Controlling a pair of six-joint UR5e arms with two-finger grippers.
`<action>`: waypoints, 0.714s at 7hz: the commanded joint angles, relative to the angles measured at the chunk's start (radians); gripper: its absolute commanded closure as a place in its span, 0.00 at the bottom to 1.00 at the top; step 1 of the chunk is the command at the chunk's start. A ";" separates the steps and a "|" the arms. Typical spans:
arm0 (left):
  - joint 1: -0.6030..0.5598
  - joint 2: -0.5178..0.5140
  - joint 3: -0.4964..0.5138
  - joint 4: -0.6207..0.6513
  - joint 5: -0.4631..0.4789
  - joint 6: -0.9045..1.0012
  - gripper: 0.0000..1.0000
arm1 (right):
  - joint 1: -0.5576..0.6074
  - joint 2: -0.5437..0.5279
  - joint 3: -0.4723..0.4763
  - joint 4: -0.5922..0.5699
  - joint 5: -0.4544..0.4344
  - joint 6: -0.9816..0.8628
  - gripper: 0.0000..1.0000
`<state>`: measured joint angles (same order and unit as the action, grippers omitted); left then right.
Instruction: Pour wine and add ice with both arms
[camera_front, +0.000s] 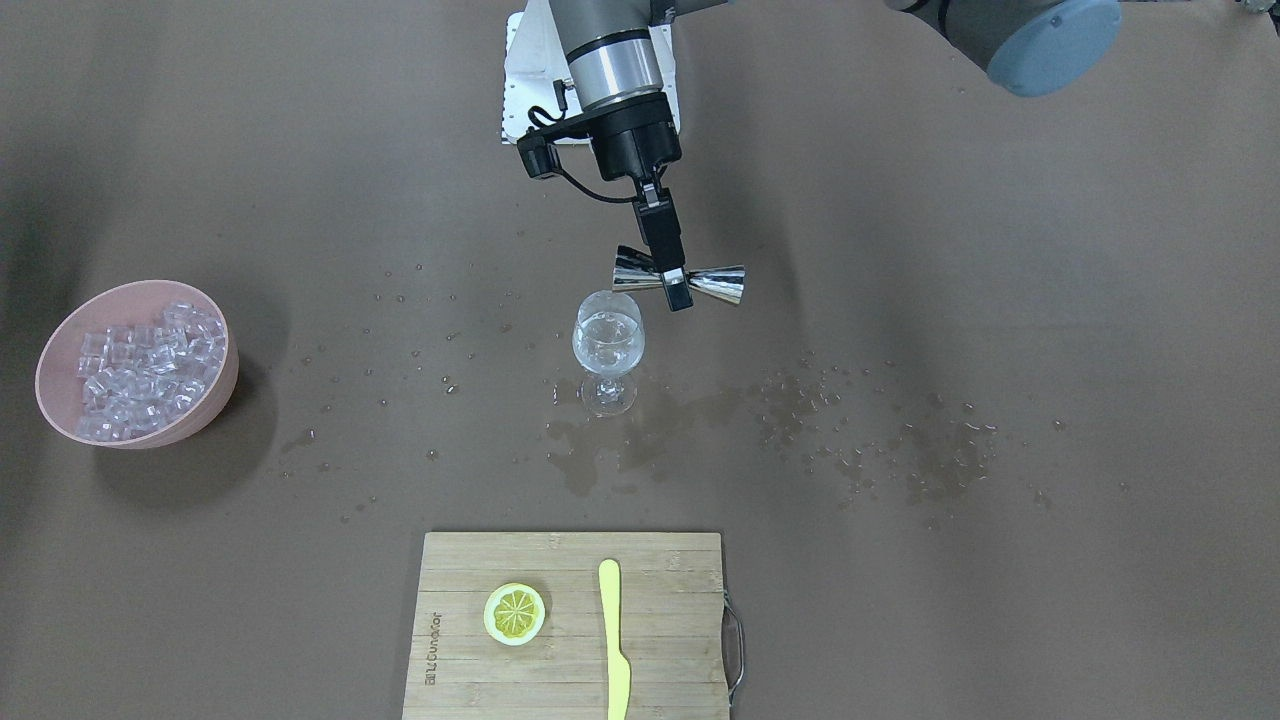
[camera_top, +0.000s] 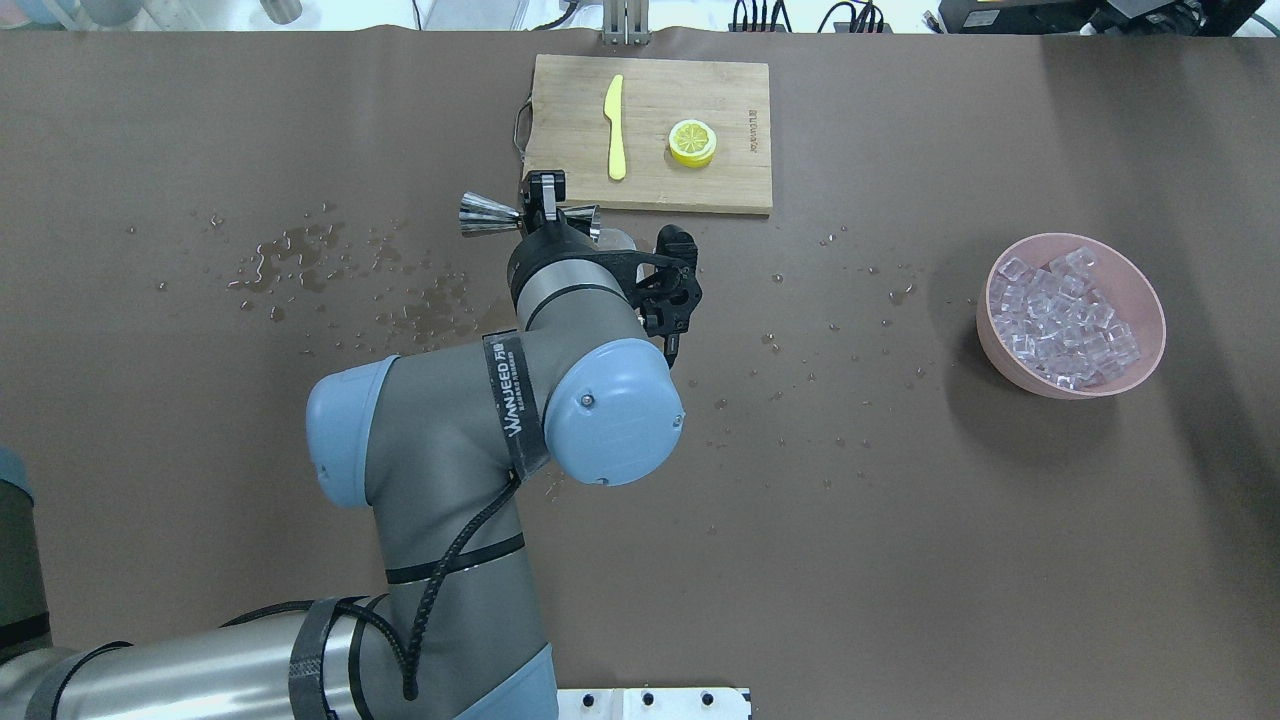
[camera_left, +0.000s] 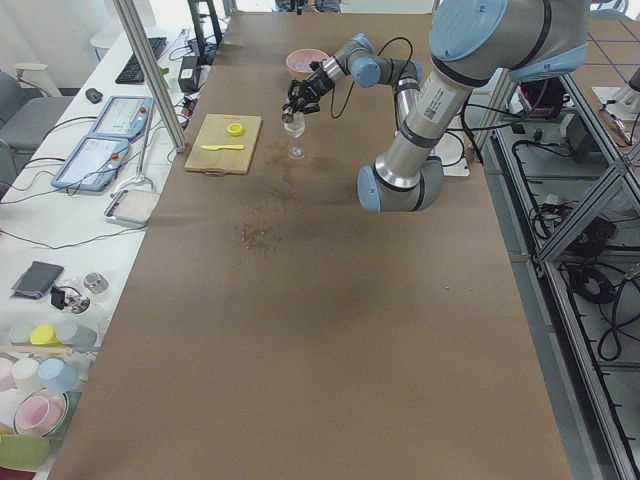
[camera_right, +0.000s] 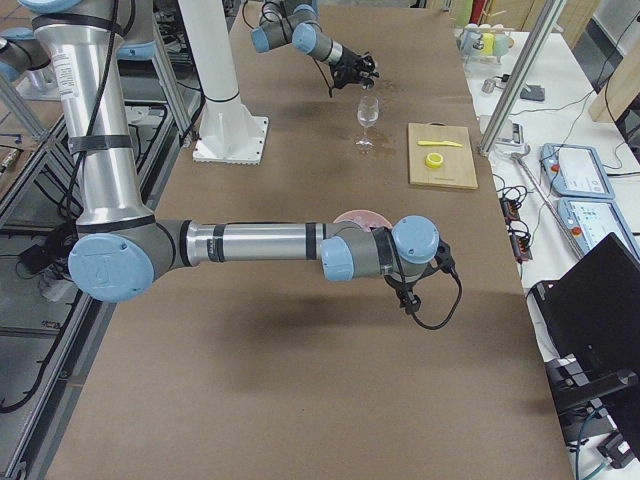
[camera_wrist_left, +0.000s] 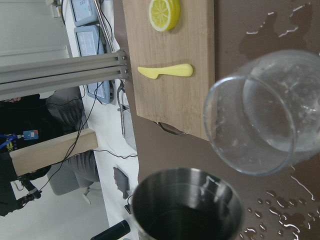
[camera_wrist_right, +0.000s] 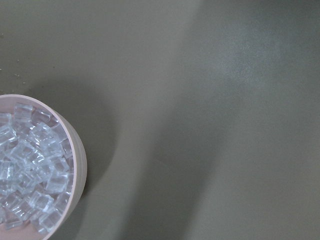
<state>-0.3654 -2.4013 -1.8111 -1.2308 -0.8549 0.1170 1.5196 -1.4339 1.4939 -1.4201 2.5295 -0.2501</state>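
My left gripper (camera_front: 678, 290) is shut on the waist of a steel jigger (camera_front: 720, 284), which lies on its side just above the rim of the wine glass (camera_front: 608, 345). The glass holds clear wine and stands upright mid-table. In the left wrist view the jigger's cup (camera_wrist_left: 187, 205) sits beside the glass's mouth (camera_wrist_left: 260, 115). A pink bowl (camera_front: 200, 410) holds many clear ice cubes (camera_front: 145, 365). My right gripper (camera_right: 405, 290) hangs above that bowl; I cannot tell whether it is open. The right wrist view shows the bowl (camera_wrist_right: 80, 165) and its ice (camera_wrist_right: 30, 170) at lower left.
A wooden cutting board (camera_front: 660, 640) at the operators' edge carries a lemon slice (camera_front: 514, 613) and a yellow knife (camera_front: 613, 640). Water spills (camera_front: 900, 450) dot the brown table around the glass. The white pedestal base (camera_front: 520, 90) stands behind the left arm.
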 joint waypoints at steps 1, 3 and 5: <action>-0.016 0.162 -0.104 -0.263 -0.001 -0.277 1.00 | -0.009 0.021 -0.001 0.025 -0.003 0.002 0.00; -0.084 0.321 -0.155 -0.497 -0.098 -0.480 1.00 | -0.015 0.021 -0.001 0.055 -0.008 0.027 0.00; -0.118 0.579 -0.198 -0.754 -0.151 -0.667 1.00 | -0.018 0.021 -0.009 0.072 -0.011 0.034 0.00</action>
<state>-0.4618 -1.9691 -1.9937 -1.8241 -0.9766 -0.4289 1.5045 -1.4131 1.4893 -1.3553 2.5200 -0.2226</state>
